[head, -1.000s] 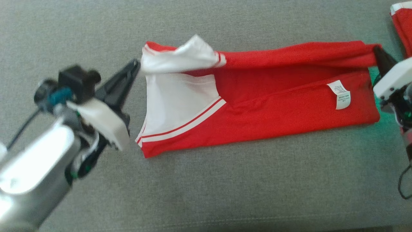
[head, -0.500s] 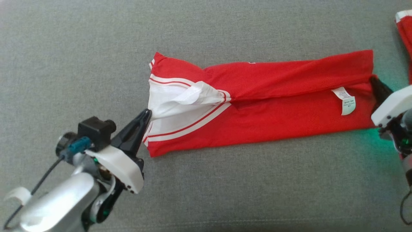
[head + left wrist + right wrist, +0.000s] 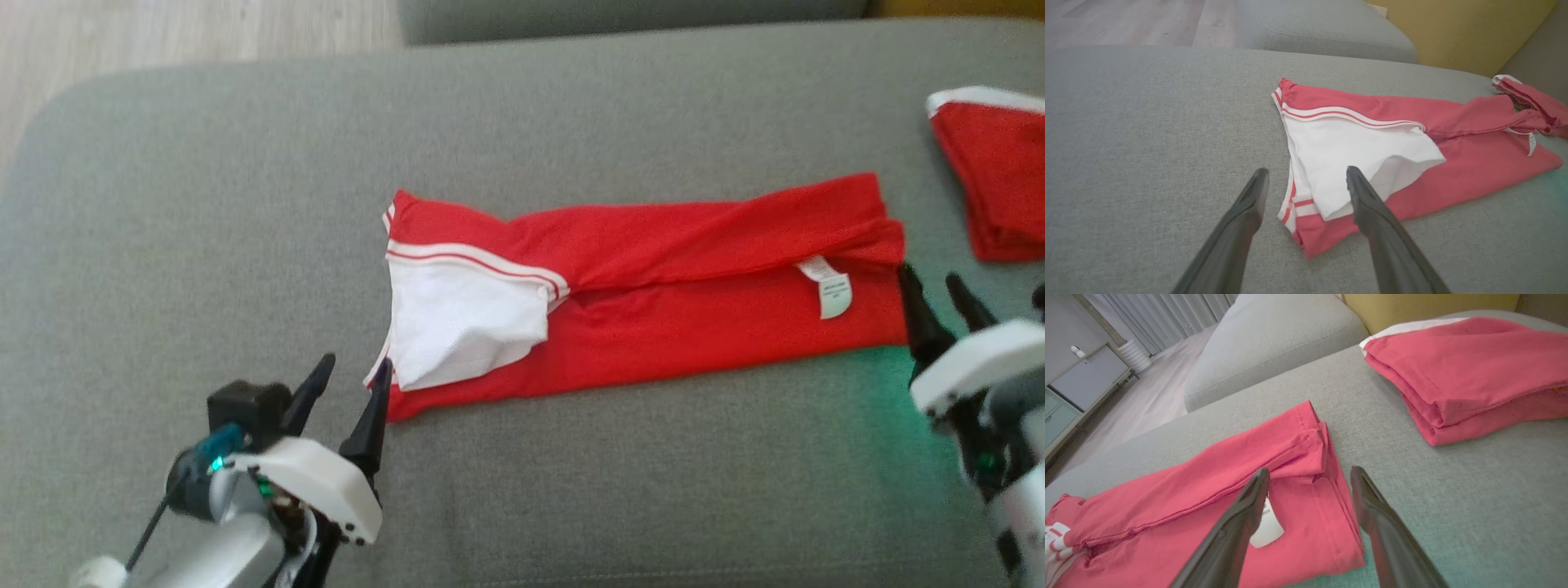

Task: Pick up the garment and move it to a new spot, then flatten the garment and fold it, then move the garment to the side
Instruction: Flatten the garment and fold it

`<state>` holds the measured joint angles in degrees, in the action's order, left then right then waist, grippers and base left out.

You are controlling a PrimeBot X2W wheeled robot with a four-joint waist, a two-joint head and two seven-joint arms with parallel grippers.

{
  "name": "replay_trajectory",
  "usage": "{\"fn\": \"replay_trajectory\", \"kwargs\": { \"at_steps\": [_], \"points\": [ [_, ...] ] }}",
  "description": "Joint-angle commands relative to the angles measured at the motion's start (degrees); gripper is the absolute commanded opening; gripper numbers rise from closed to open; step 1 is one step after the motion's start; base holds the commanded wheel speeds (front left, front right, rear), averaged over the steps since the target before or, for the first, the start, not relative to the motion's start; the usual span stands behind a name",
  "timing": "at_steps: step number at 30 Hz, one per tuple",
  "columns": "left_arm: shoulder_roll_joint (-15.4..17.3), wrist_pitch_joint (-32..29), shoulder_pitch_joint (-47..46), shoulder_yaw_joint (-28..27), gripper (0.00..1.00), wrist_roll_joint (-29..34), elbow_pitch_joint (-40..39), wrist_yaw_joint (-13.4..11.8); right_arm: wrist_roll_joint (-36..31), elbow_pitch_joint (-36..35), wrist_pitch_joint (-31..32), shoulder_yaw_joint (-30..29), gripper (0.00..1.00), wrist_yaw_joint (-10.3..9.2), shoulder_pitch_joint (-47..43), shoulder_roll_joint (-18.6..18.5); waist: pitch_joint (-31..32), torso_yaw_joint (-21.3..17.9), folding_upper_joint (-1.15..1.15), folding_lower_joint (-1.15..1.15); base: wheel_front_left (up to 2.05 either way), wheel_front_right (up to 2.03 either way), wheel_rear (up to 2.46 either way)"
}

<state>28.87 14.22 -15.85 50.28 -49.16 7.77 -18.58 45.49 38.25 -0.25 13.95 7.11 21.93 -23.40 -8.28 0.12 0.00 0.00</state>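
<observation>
Nearest, at 7 o'clock in the head view, my left gripper (image 3: 355, 363) stands with its fingers spread and holds nothing, tips just off the striped corner of the red T-shirt (image 3: 653, 327). At 4 o'clock my right gripper (image 3: 927, 276) is likewise spread and empty, just beside the shirt's other end. The shirt lies at centre on the grey sofa cushion (image 3: 571, 490) as a long band folded lengthwise, running 9 to 3 o'clock, with a white sleeve (image 3: 457, 327) loose on top. Judgement: the folding step is in hand, roughly midway. The next move calls for gripping the end corners and making a crosswise fold with the sleeve kept tucked. The white care label (image 3: 834, 294) sits near the 3 o'clock end, print too small to read. Farther off are a folded red stack (image 3: 992, 188) at 2 o'clock and wooden floor (image 3: 163, 33) at 11.
</observation>
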Motion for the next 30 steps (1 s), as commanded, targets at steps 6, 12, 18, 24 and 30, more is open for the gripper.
{"fn": "replay_trajectory", "kwargs": {
  "at_steps": [6, 12, 18, 24, 30],
  "points": [
    [-3.8, 0.8, 5.9, -10.8, 1.00, 6.2, -3.6, -1.5, -4.4, -3.8, -7.8, -0.5, 1.00, 0.37, -5.9, 1.6, 5.5, -0.7, 0.00, 0.00, 0.00, 0.00, 0.00],
    [-9.7, 0.8, 14.4, -20.3, 1.00, 15.0, -7.0, -0.3, -10.8, -4.7, -12.2, -1.8, 1.00, 0.37, -9.6, 4.2, 8.0, -0.7, 0.00, 0.00, 0.00, 0.00, 0.00],
    [-15.2, 0.8, 21.0, -26.5, 1.00, 24.0, -9.0, 2.3, -15.3, -6.6, -13.7, -4.3, 1.00, 0.37, -12.4, 7.3, 9.4, -0.4, 0.00, 0.00, 0.00, 0.00, 0.00],
    [-18.7, 0.8, 24.6, -29.9, 1.00, 29.9, -9.4, 4.0, -16.9, -6.8, -13.7, -7.0, 1.00, 0.37, -13.5, 9.1, 10.1, 0.5, 0.00, 0.00, 0.00, 0.00, 0.00],
    [-20.9, 0.8, 26.5, -31.7, 1.00, 35.9, -9.4, 5.8, -18.0, -3.2, -9.7, -11.5, 1.00, 0.37, -10.4, 10.3, 10.2, 2.8, 0.00, 0.00, 0.00, 0.00, 0.00]
  ]
}}
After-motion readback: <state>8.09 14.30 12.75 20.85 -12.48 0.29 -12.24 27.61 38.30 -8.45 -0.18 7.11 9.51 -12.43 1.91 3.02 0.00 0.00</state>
